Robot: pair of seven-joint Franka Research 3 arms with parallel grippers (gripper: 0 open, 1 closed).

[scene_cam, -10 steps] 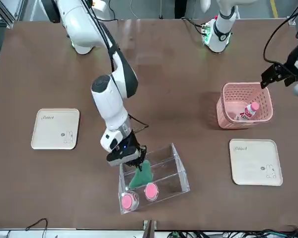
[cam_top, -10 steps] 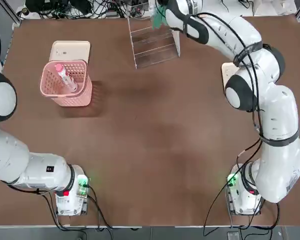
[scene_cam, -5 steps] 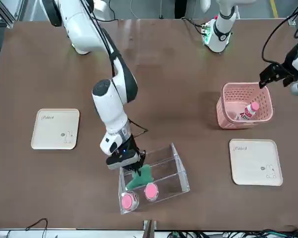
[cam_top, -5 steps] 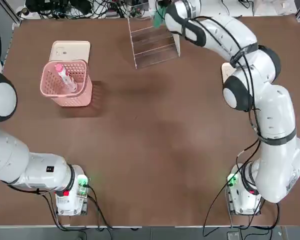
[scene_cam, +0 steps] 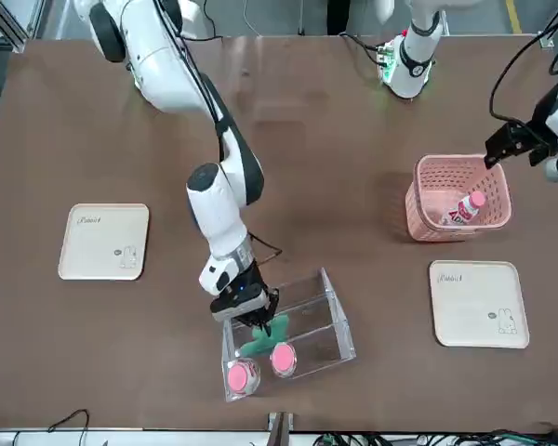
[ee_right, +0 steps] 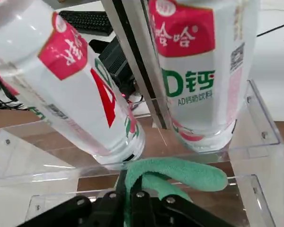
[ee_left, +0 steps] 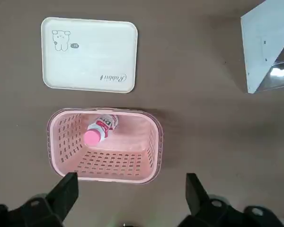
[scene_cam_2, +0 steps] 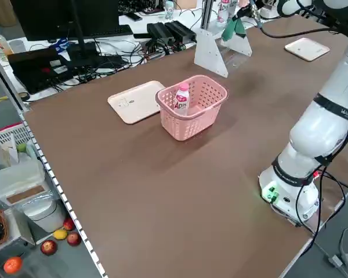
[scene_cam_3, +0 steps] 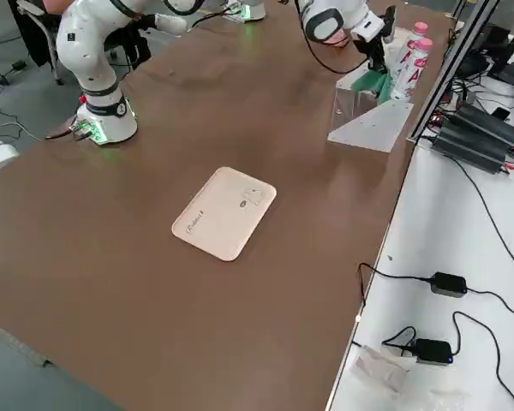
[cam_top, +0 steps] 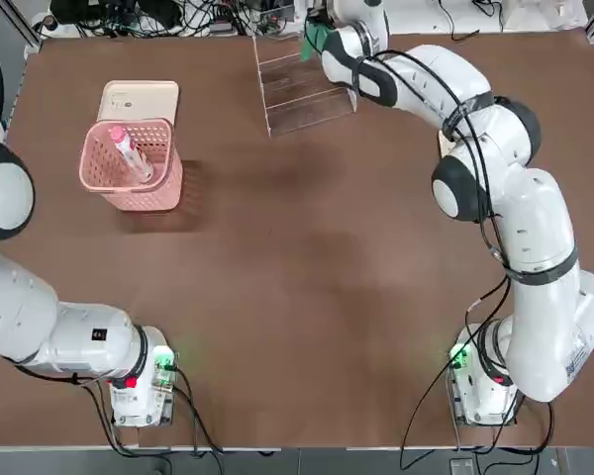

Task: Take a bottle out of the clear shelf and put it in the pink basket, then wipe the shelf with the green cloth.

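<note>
Reaching deeper, the right hand (scene_cam: pixel 257 321) pinches the green cloth (scene_cam: pixel 260 337) inside the clear shelf (scene_cam: pixel 293 330) (wiping its tiers). The left hand (ee_left: pixel 128 198), spread, hovers over the pink basket (ee_left: pixel 151 142), bottle (ee_left: pixel 100 129) delivered.

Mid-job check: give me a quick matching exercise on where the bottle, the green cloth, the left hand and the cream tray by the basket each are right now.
Things:
1. bottle
2. green cloth
3. left hand
4. cream tray

Places or states:
A. open, hovering above the pink basket
B. pinched in the shut right hand, inside the clear shelf
C. flat on the table, just beyond the basket
D. lying tilted inside the basket

Pairs: 1-D, 2-B, 3-A, 4-C
</note>
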